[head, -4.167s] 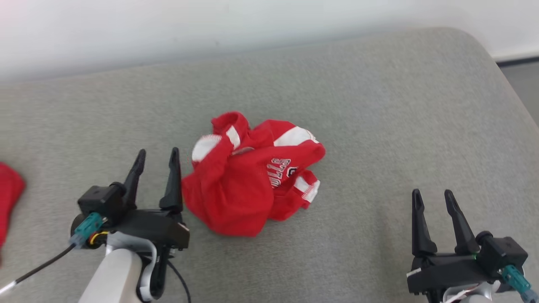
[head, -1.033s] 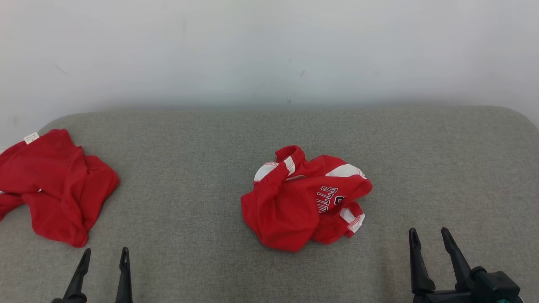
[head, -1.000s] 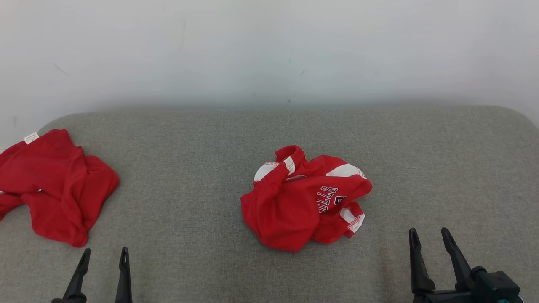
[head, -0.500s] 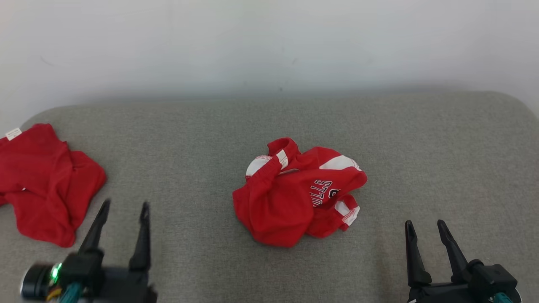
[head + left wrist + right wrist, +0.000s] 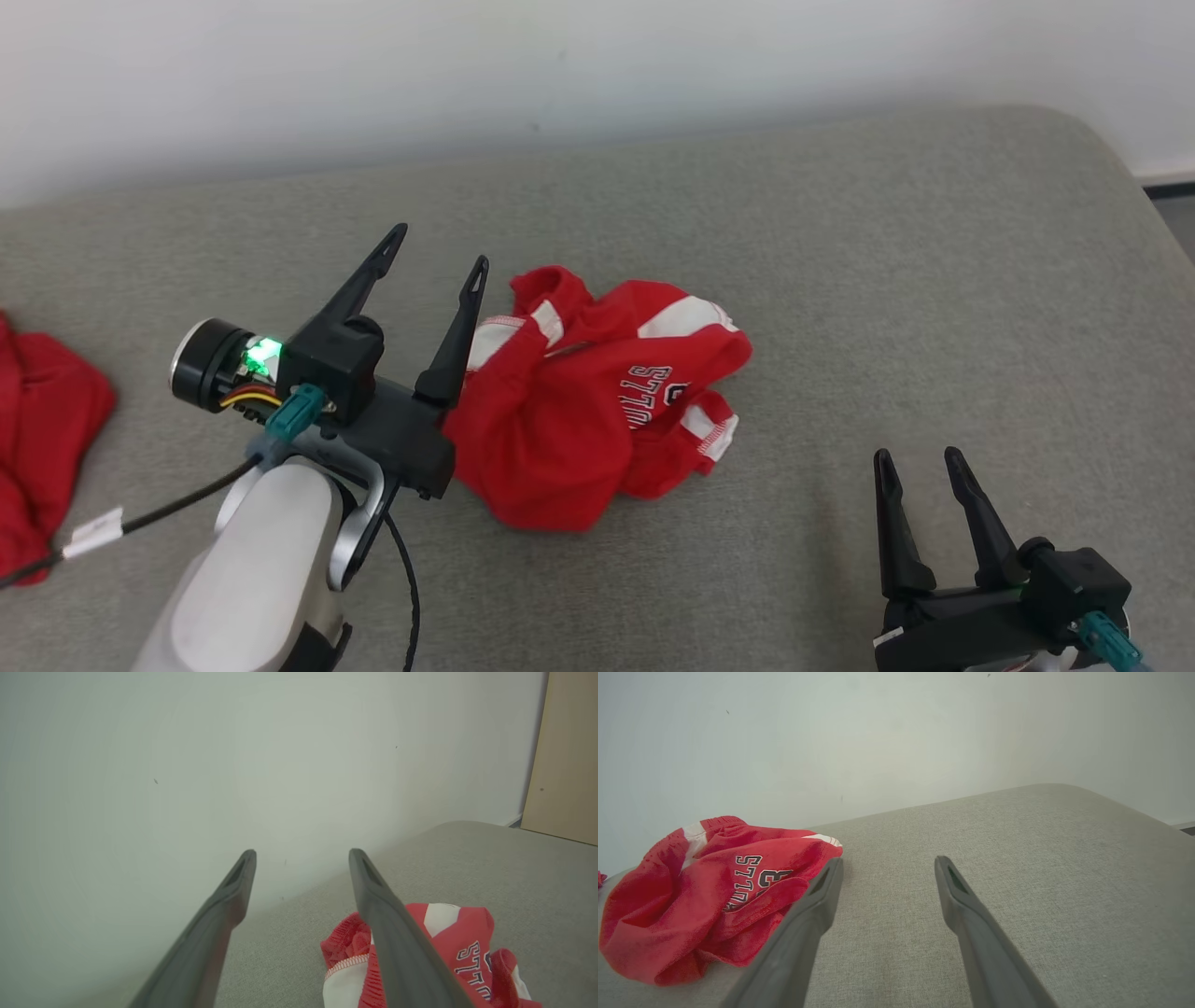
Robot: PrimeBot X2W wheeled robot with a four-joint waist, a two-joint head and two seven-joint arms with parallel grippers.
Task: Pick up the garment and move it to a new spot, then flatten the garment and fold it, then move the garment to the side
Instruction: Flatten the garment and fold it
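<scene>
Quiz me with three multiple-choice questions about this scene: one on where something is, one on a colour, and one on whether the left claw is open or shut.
1. Where is the crumpled garment?
A. On the floor
B. On the grey cushion, beside the left gripper
C. Hanging on the wall

2. What colour are its stripes?
A. White
B. Blue
C. Yellow

3. The left gripper is:
A. Shut on the garment
B. Shut, empty
C. Open, empty

Answers: B, as it lies bunched on the cushion next to that gripper; A, as white bands cross the red cloth; C, as the left wrist view shows its fingers apart with nothing between them.
</scene>
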